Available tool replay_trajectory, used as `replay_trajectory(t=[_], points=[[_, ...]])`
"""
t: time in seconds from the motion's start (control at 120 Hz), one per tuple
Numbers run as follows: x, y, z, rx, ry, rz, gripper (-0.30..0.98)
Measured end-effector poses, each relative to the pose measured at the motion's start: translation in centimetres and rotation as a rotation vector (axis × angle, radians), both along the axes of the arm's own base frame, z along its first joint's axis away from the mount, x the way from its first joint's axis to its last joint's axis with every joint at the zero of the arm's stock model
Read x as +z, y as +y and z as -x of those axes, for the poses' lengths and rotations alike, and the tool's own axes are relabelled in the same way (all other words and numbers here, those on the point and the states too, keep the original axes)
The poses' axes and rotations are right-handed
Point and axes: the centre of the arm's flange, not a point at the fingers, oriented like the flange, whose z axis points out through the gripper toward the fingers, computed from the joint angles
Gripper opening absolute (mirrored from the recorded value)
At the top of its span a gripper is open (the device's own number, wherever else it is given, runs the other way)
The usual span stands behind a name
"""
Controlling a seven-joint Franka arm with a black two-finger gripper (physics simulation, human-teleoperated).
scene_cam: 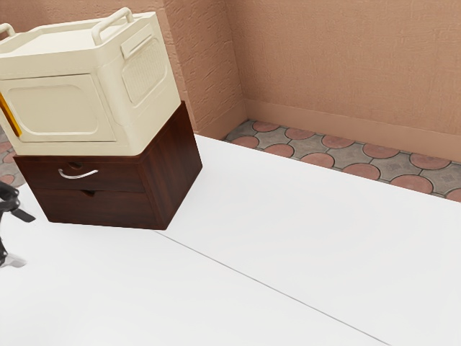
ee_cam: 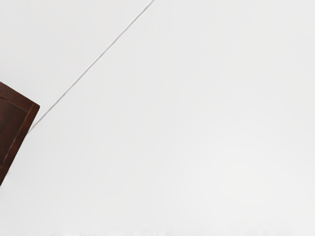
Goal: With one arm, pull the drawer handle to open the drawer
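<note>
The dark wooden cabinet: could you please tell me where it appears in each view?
Exterior view: the cabinet stands at the exterior view's left, beneath the cream box.
Wrist view: a corner of the cabinet shows, cut off by the picture's edge.
Shared landmark: the thin line across the white table, running away from the cabinet.

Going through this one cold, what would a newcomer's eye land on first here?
The bulky cream crate, sitting on the dark wooden drawer unit toward the exterior view's left. Next, the shiny curved handle on the front of the closed upper drawer. Then the black gripper, fingers apart, at that view's left edge.
</note>
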Motion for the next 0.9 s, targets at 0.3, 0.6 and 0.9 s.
replay_trajectory(t=[0.3,0.6,0.9], points=[[0.2,-1.0,-4.5,-0.15,-0.007,-0.321,0.69],[-1.8,0.8,-7.3,-0.141,0.02,-0.377,0.69],[-3.3,4.1,-10.8,-0.108,0.023,-0.345,0.69]])
